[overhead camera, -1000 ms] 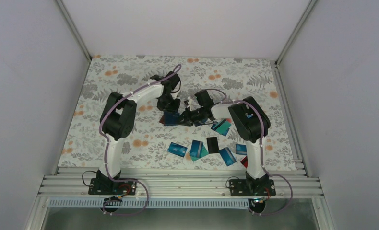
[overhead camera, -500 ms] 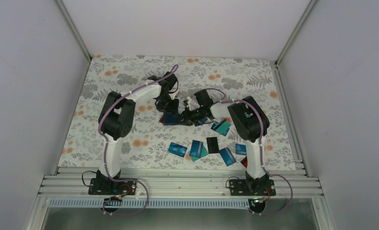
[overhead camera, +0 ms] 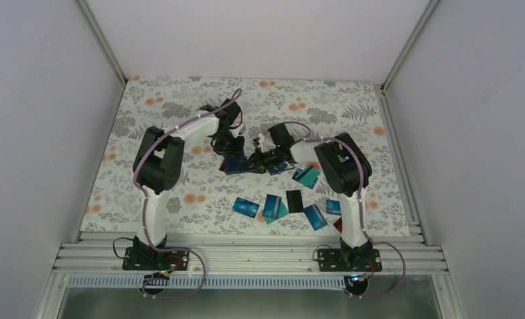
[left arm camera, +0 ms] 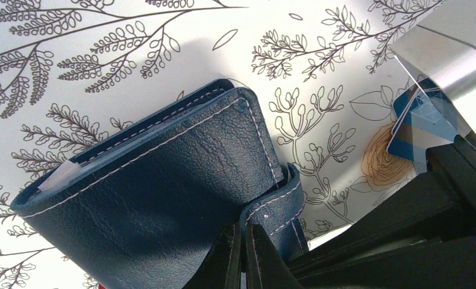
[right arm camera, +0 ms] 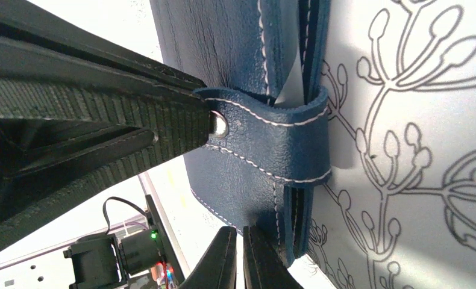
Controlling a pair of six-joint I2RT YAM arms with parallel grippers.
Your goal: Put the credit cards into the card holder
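Note:
The navy card holder [overhead camera: 234, 165] lies mid-table between my two grippers. In the left wrist view the card holder [left arm camera: 157, 192] fills the lower left, and my left gripper [left arm camera: 243, 244] is shut on the end of its strap [left arm camera: 281, 208]. In the right wrist view the strap [right arm camera: 272, 144] wraps round the holder's edge. My right gripper [right arm camera: 240, 256] is shut there, its tips on either side of the holder's lower edge. My right gripper [overhead camera: 254, 161] sits just right of the holder, my left gripper [overhead camera: 229, 150] just behind it. Several blue and teal credit cards [overhead camera: 272, 206] lie nearer the front.
A black card [overhead camera: 294, 201] and a red card [overhead camera: 338, 224] lie among the front cards. A teal card [overhead camera: 306, 175] lies beside the right arm. A blue card [left arm camera: 417, 129] shows at the right of the left wrist view. The floral mat [overhead camera: 180, 113] covers the table.
My left arm has drawn a little back and to the left while holding the strap. The right gripper and the card holder have barely shifted.

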